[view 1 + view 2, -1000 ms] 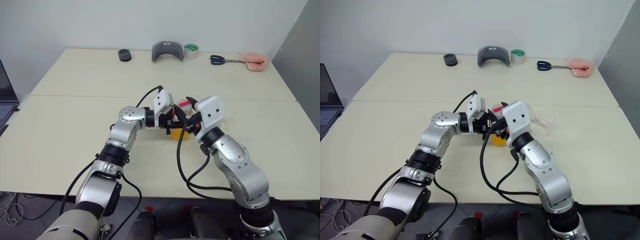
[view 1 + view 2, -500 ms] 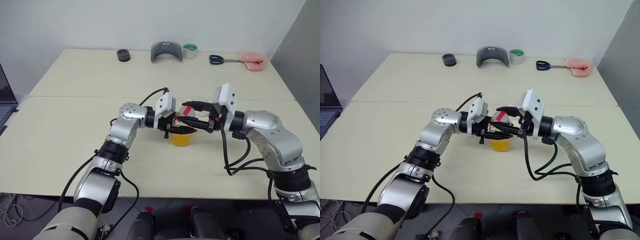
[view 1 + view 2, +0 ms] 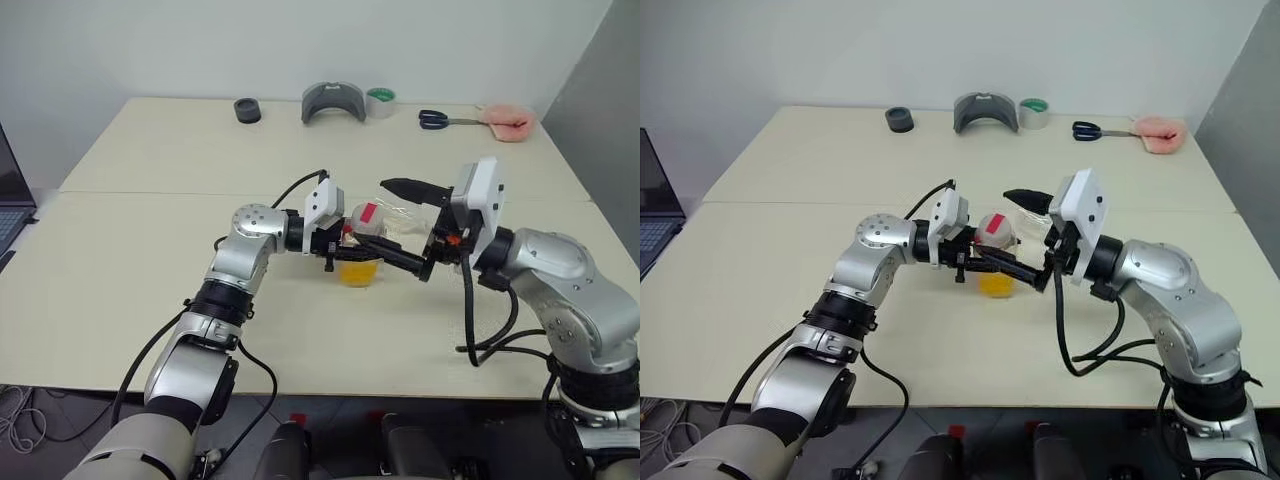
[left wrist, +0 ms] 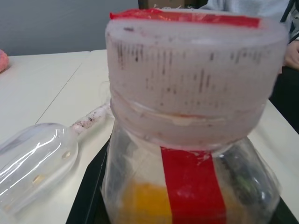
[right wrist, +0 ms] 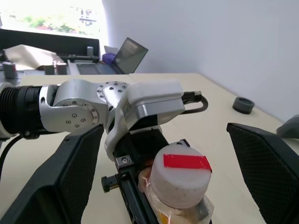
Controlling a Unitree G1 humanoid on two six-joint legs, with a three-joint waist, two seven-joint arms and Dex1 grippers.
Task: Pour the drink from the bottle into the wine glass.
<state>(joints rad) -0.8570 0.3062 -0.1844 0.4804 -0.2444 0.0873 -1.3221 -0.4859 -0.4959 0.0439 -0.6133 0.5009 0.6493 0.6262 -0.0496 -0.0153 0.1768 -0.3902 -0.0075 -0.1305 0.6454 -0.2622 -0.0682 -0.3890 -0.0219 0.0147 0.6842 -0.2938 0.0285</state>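
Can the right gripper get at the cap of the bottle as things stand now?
Probably yes. The right gripper is wide open, and the cap is uncovered between its fingers. The left gripper grips the bottle lower down, below the cap, so the way looks free.

Surface (image 3: 150, 260): two pale cream tabletops butted together, seam running across the middle. Plain white wall (image 3: 300, 40) behind; grey panel (image 3: 600, 90) at the right edge. Along the far edge, left to right: black ring (image 3: 248, 110), grey curved holder (image 3: 334, 102), roll of green tape (image 3: 380, 102), scissors (image 3: 446, 120), pink object (image 3: 508, 122). Open laptop (image 3: 10, 200) on the left, off the surface. Cables on the floor (image 3: 20, 420) at lower left. Right wrist view: bright window (image 5: 51, 18), same laptop (image 5: 127, 52). Light even, soft shadows.
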